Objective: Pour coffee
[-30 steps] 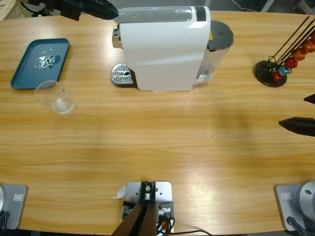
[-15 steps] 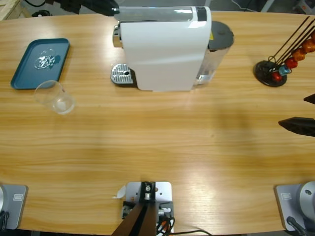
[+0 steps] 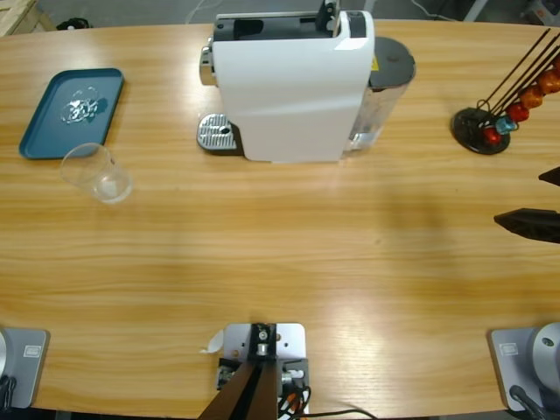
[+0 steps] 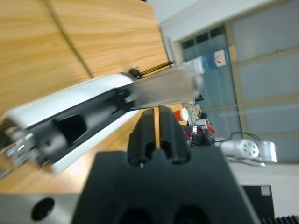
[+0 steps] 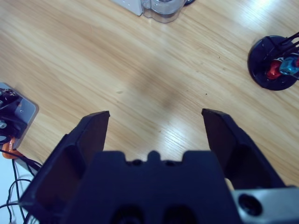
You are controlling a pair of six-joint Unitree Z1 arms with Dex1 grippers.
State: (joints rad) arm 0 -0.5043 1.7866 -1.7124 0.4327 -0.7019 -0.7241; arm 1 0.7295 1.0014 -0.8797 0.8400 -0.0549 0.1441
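Note:
A white coffee machine [image 3: 289, 83] stands at the back middle of the table, its silver lever [image 3: 330, 12] raised and its dark capsule slot [image 3: 249, 26] uncovered. An empty-looking clear glass [image 3: 96, 172] stands left of it, apart from the metal drip tray [image 3: 217, 134]. No coffee shows. My left gripper [image 4: 156, 116] is shut on nothing and hovers beside the machine's top [image 4: 56, 107], near the lifted lever [image 4: 168, 86]; the high view does not show it. My right gripper [image 3: 538, 197] waits open at the table's right edge, over bare wood [image 5: 154, 114].
A blue tray [image 3: 72, 112] holding a small clear item lies at the far left. A black capsule stand [image 3: 481, 131] with coloured capsules is at the back right, also visible as the stand [image 5: 275, 63] in the right wrist view. The machine's water tank [image 3: 385, 87] faces right.
The black gripper at the machine's top left corner has left the high view. The machine's lever now stands up and the capsule slot is open. The right gripper has not moved.

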